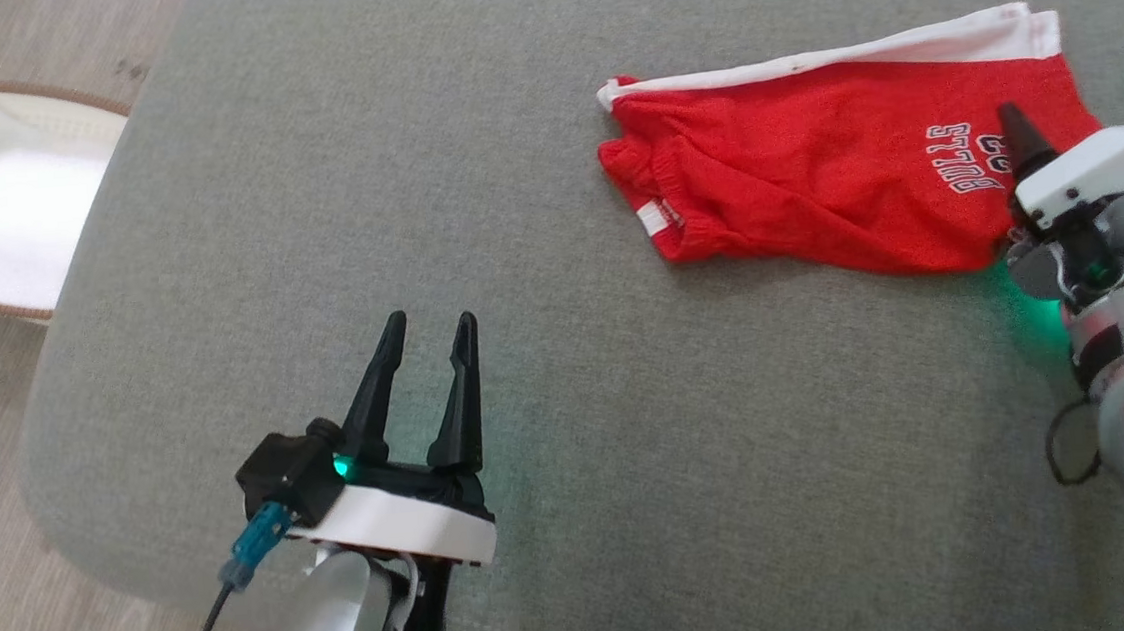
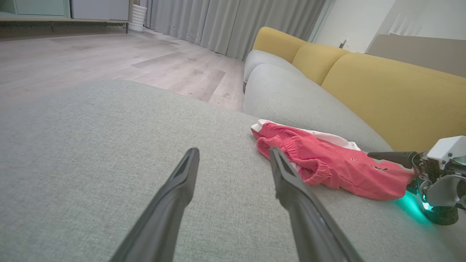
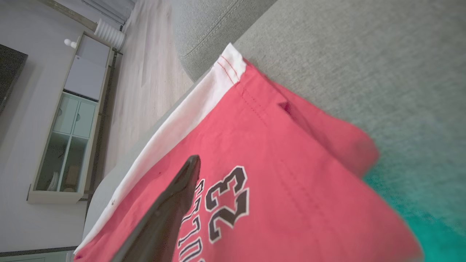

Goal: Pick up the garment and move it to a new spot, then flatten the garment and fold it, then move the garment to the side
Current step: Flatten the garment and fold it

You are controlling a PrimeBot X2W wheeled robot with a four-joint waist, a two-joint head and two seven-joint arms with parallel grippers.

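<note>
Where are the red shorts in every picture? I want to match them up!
Head view: the red shorts lie at the upper right.
Left wrist view: the red shorts lie right of centre.
Right wrist view: the red shorts are up close, across the middle and bottom.
Shared landmark: the grey cushion they lie on.

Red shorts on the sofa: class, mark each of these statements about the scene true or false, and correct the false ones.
1. The red shorts lie on the grey sofa cushion. True.
2. The shorts carry the number 45. False: the print reads 23.
3. The left hand is open and clear of the shorts. True.
4. The shorts are plain red all over. False: a white stripe runs along one edge.
</note>
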